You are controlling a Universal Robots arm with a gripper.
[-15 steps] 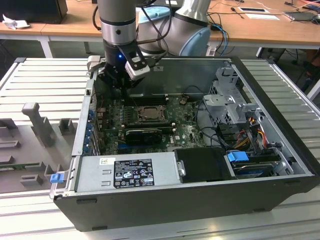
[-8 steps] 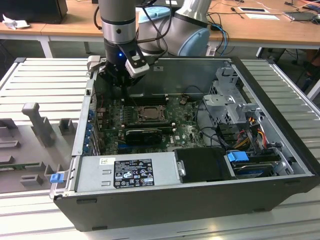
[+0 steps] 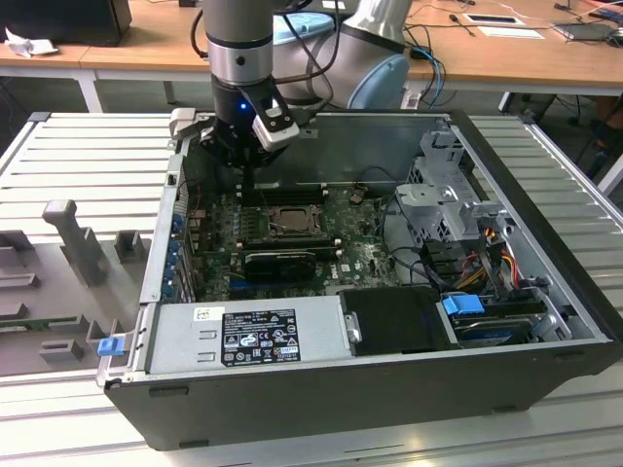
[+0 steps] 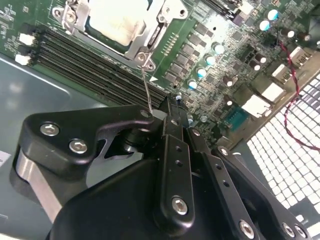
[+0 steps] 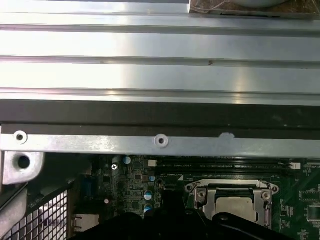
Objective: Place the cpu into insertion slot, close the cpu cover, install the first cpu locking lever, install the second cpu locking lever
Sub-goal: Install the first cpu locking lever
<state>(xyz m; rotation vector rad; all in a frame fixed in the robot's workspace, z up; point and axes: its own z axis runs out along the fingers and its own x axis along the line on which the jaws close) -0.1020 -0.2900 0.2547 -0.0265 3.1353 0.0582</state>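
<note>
Arm comes down near vertical from the far side into the open computer case [image 3: 545, 331], wrist just above the far-left part of the green motherboard [image 3: 365, 255], blue light lit on the wrist. Gripper [image 3: 248, 185] points down, tips just on the far side of the insertion slot [image 3: 289, 220], close to the case's far wall. In the second wrist view the gripper [image 4: 167, 111] has its black fingers [image 4: 175, 150] drawn together, tips meeting with no visible gap, beside the end of a thin wire locking lever [image 4: 146, 90] that runs up to the socket corner. The cpu [image 4: 117, 20] sits in the slot, pale metal top showing through the window of the cpu cover [image 4: 145, 40], which lies flat over it; also seen in the first wrist view as cpu [image 5: 235, 206] under the cover [image 5: 231, 190]. Black memory slots [image 4: 80, 62] run between socket and gripper. Power supply [image 3: 248, 336] along the near edge, drive cage [image 3: 448, 204] at the exterior view's right
</note>
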